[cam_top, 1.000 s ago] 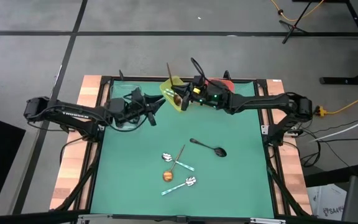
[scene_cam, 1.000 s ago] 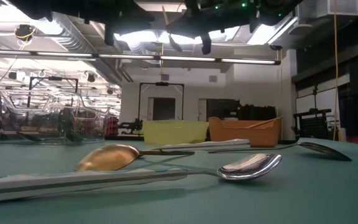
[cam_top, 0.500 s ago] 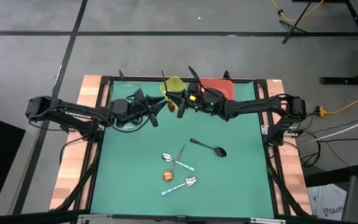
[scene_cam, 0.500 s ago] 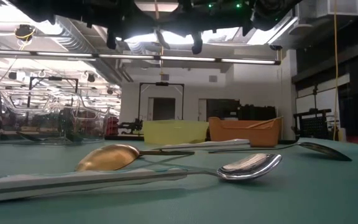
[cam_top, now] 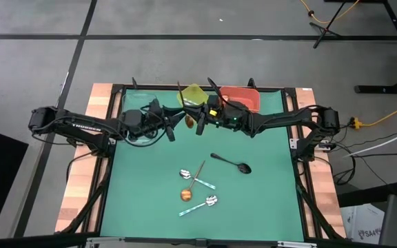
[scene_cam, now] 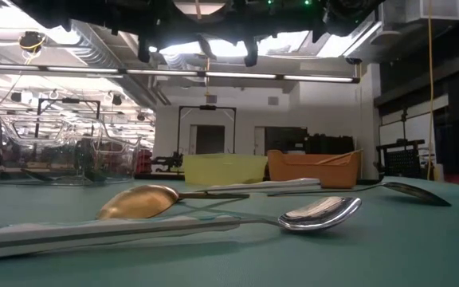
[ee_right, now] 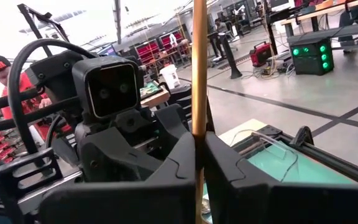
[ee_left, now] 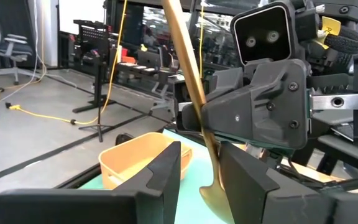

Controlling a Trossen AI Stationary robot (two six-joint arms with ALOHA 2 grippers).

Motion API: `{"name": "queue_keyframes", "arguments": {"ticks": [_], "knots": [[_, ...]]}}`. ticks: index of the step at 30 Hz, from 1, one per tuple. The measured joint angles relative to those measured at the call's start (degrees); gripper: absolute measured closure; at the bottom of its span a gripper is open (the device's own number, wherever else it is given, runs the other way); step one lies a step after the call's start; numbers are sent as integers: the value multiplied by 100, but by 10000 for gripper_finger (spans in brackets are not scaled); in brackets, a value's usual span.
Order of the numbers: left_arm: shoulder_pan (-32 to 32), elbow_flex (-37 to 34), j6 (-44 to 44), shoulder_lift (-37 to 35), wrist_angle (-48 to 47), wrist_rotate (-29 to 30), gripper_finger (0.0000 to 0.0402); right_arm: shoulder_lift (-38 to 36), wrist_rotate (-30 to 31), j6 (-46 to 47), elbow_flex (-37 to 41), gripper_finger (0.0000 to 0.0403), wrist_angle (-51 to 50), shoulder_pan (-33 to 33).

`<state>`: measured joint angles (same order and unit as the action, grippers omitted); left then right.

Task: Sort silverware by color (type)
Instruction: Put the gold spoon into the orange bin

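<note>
Near the front of the green worktop (cam_top: 267,200), four spoons (cam_top: 197,186) lie unsorted: two silver with teal handles, one copper-gold, one black. Above mid-worktop, a slim copper-gold spoon (ee_right: 199,74) is clamped upright by the right gripper (cam_top: 200,118), jaws shut on its handle, evidently for transfer. The left gripper (cam_top: 171,118) faces it, jaws parted and empty. Three bins (cam_top: 193,95) are set along the far edge: clear, yellow, orange.

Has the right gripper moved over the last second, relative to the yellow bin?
Yes. The right gripper, shut on a copper-gold spoon, has moved off the yellow bin toward the left gripper.
</note>
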<state>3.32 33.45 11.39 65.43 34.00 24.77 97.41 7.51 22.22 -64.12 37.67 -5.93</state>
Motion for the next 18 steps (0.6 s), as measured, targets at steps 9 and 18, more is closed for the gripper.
{"name": "queue_keyframes", "arguments": {"ticks": [9, 18], "knots": [[-1, 0, 0, 0, 0, -93, 297, 0, -98, -4, 0, 400, 0, 78], [3, 0, -2, 11, -18, -625, 297, 0, -217, 0, 0, 400, 2, 114]]}}
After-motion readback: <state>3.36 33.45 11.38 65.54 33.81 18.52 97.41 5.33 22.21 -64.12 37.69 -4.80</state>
